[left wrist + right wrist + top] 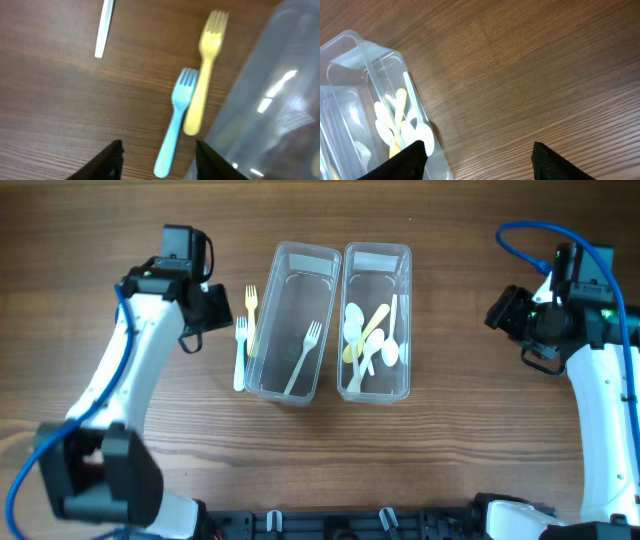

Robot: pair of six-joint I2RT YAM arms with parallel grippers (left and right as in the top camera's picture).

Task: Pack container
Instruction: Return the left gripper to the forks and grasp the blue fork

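Note:
Two clear containers stand side by side. The left container [262, 330] holds one white fork [303, 358]. The right container [405, 300] holds several white and yellow spoons [365, 340]. On the table left of them lie a yellow fork [251, 310] and a pale blue fork [240, 355]. My left gripper [222, 308] hovers beside them, open. In the left wrist view the blue fork [175, 120] has its handle end between the fingers [107, 162], and the yellow fork [204, 75] lies against it. My right gripper [480, 160] is open over bare wood, right of the spoon container [350, 60].
A white utensil handle [104, 27] shows at the top of the left wrist view. The left container's wall [270, 100] rises close to the right of the left gripper. The right arm [600, 380] stands along the table's right side.

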